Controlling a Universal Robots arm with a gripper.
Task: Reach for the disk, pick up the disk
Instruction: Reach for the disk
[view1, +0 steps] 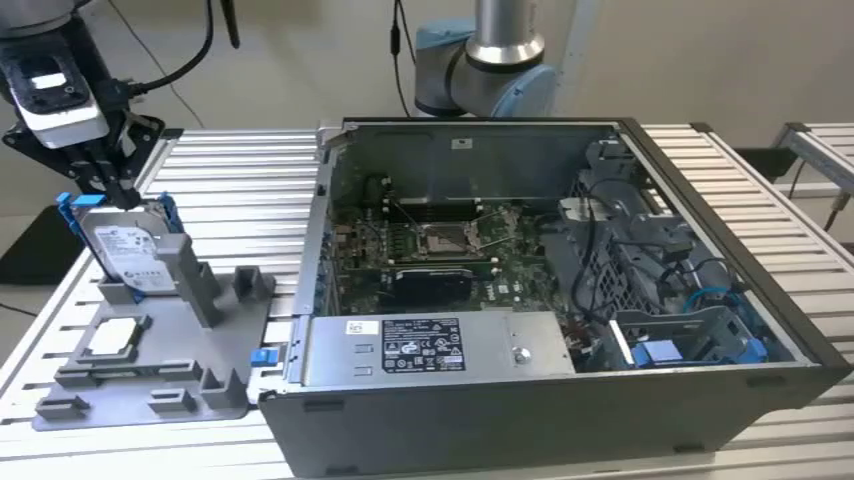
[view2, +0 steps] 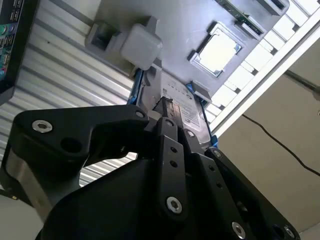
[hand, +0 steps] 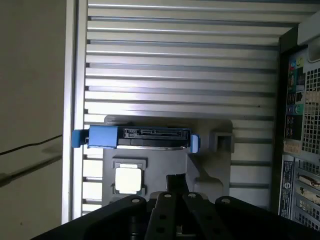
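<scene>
Surface: slatted aluminium table (view1: 254, 190), pale floor beyond its edge, one black cable (hand: 30, 146) lying on the floor. A blue-capped arm joint (view1: 487, 70) stands behind the table.

Gripper (view1: 114, 192): jaws look drawn together, nothing between them. In the second wrist view the tips (hand: 176, 181) (view2: 165, 105) sit over the disk. In the first wrist view a strip of grey holder shows between tip and disk, so they read as apart.

Disk (view1: 127, 245): directly under the jaws, standing on edge in a grey holder (view1: 147, 385), label face to the exterior camera, blue frame along both ends. The first wrist view looks down on its top edge (hand: 145, 136), which runs crosswise beyond the tips.

Count:
- disks, one
- small silver-white chips, one (view1: 115, 335), flat in a square seat of the same holder, farther below the jaws than the disk
- open computer cases, one (view1: 534, 410), well away from the jaws toward the exterior view's right
- long grey boxes, one (view1: 340, 355), along the case's near wall

Writing: white printed label on the disk, and a black-and-white sticker (view1: 422, 343) on the grey box. The print on both is too small to read.
</scene>
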